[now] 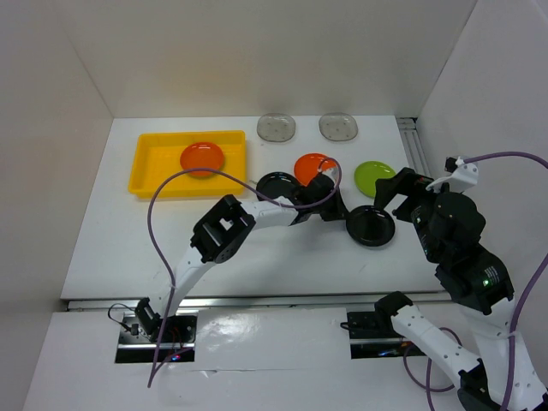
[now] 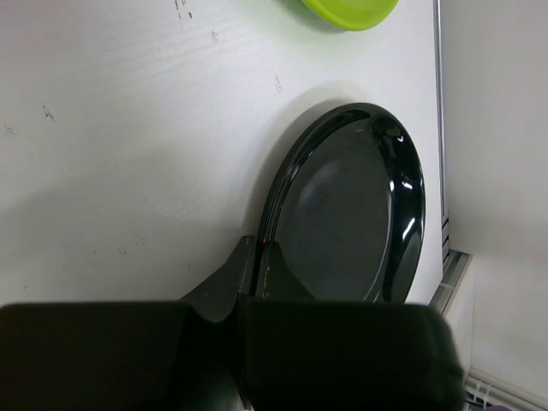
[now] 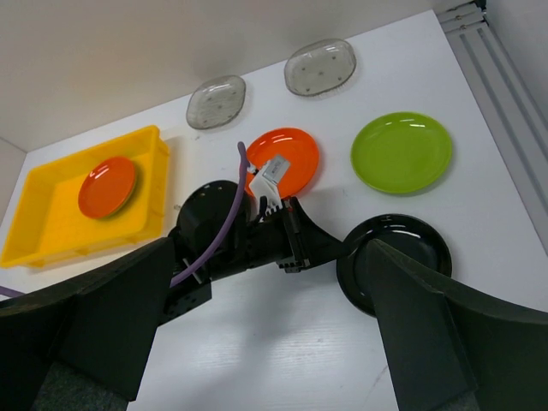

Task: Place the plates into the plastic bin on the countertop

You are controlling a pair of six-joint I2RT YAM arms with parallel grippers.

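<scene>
My left gripper (image 1: 344, 214) is shut on the left rim of a black plate (image 1: 372, 226), which lies on the countertop (image 1: 171, 248) right of centre. In the left wrist view the fingertips (image 2: 248, 261) pinch that plate's (image 2: 351, 214) edge. My right gripper (image 1: 398, 193) hangs open above the table just right of this plate, with nothing between its fingers (image 3: 428, 325). The yellow plastic bin (image 1: 150, 167) at the back left holds one orange plate (image 1: 202, 157). A second black plate (image 1: 276, 185), an orange plate (image 1: 310, 164) and a lime green plate (image 1: 374, 176) lie on the table.
Two translucent grey plates (image 1: 276, 127) (image 1: 338, 127) lie by the back wall. The left arm (image 1: 257, 214) stretches across the middle, partly over the second black plate, and its purple cable (image 1: 158, 214) loops above the bin's front edge. A metal rail (image 1: 414, 145) runs along the right wall.
</scene>
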